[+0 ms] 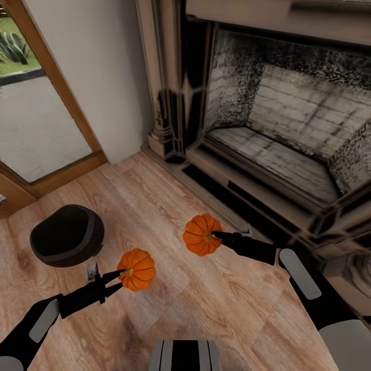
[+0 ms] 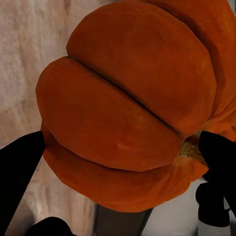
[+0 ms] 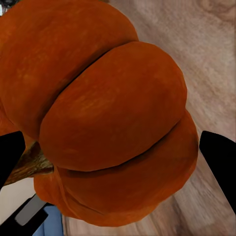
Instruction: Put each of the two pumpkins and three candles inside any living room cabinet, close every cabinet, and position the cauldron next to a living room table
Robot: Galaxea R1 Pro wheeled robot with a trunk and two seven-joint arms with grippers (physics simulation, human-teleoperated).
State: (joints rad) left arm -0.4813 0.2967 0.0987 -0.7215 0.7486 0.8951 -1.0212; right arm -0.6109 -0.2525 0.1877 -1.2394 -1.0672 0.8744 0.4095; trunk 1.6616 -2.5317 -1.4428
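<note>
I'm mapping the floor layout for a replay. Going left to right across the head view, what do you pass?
Glass door → cauldron → left gripper holding a pumpkin → second pumpkin held by the right gripper → fireplace.

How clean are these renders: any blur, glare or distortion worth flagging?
Head view: wide-angle bending of the fireplace and door frame, soft focus, both pumpkins evenly lit, the left pumpkin in the left gripper, the right pumpkin in the right gripper. Left wrist view: pumpkin close and smooth, floor blurred. Right wrist view: pumpkin soft, no glare.
</note>
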